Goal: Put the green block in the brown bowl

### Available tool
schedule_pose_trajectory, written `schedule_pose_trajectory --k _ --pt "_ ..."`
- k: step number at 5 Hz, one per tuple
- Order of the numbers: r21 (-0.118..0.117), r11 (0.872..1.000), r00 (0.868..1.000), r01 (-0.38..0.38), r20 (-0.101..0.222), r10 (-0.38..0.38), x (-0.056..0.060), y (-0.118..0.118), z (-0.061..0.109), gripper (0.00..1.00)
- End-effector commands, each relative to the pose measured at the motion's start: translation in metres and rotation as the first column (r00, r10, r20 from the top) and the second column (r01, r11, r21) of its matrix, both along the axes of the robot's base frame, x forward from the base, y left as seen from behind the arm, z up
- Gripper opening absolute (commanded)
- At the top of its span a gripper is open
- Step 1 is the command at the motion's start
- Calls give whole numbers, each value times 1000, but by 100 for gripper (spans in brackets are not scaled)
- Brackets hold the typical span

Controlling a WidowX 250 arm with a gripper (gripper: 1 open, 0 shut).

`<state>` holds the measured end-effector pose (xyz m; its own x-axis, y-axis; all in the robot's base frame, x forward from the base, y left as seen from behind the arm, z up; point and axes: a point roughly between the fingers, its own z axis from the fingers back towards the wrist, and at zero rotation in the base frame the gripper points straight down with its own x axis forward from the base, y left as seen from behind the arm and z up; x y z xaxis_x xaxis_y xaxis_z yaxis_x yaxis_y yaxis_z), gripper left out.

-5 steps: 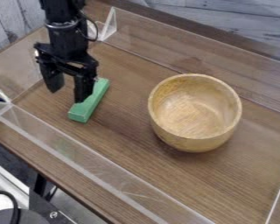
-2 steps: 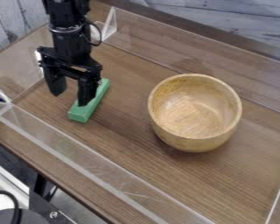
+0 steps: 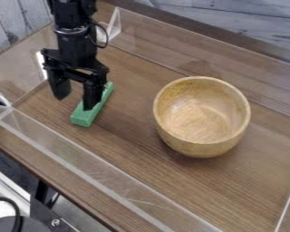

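The green block lies flat on the dark wooden table, left of centre, its long side running towards the back right. My black gripper points straight down and stands open with its right finger over the block's middle and its left finger off to the block's left. Nothing is held. The brown bowl, round and light tan with thick walls, sits upright and empty to the right of the block, well apart from it.
A low clear plastic wall runs along the table's front and left edges, and another clear panel lines the back. Bare tabletop lies between block and bowl.
The gripper has drifted slightly to the right, nearer over the block. Block and bowl have not moved.
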<state>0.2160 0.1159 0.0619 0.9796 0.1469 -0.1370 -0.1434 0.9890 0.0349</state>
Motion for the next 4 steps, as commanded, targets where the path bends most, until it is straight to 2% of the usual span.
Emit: schedule_pose_trajectory --k 1,4 --pt "30 1000 999 7 51 -9 10 2 12 100" --pt "43 999 998 -5 68 2 11 5 12 100"
